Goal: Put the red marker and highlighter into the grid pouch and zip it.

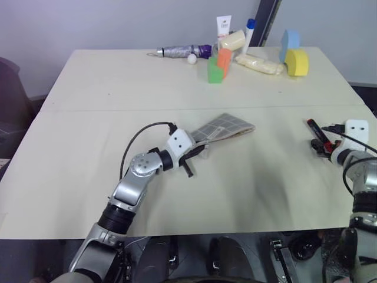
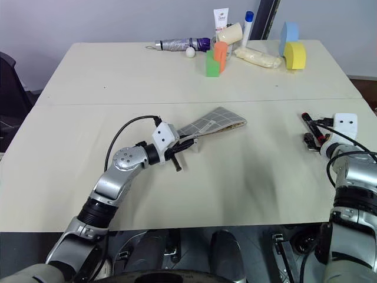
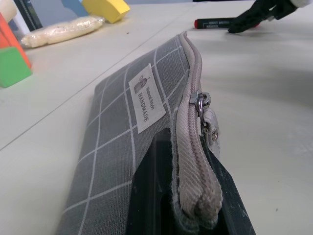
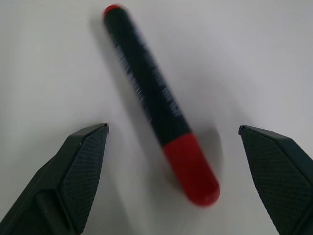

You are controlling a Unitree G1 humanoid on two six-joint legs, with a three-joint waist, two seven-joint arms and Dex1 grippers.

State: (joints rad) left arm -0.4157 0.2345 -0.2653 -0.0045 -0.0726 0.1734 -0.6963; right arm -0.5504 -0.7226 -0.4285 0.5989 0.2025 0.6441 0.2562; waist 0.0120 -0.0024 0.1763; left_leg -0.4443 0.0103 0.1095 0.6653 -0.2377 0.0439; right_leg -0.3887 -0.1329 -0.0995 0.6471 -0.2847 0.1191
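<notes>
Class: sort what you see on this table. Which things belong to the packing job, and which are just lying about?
Job: grid pouch, held by the left tool; red marker, between the open right tool's fingers.

Lying about: folded umbrella, yellow foam block, green block.

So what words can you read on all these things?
"HANDMADE": on the white label of the grid pouch; the smaller line beside it is too small to read.
White tube at the back: print too small to read.
Red marker: barrel print blurred.
</notes>
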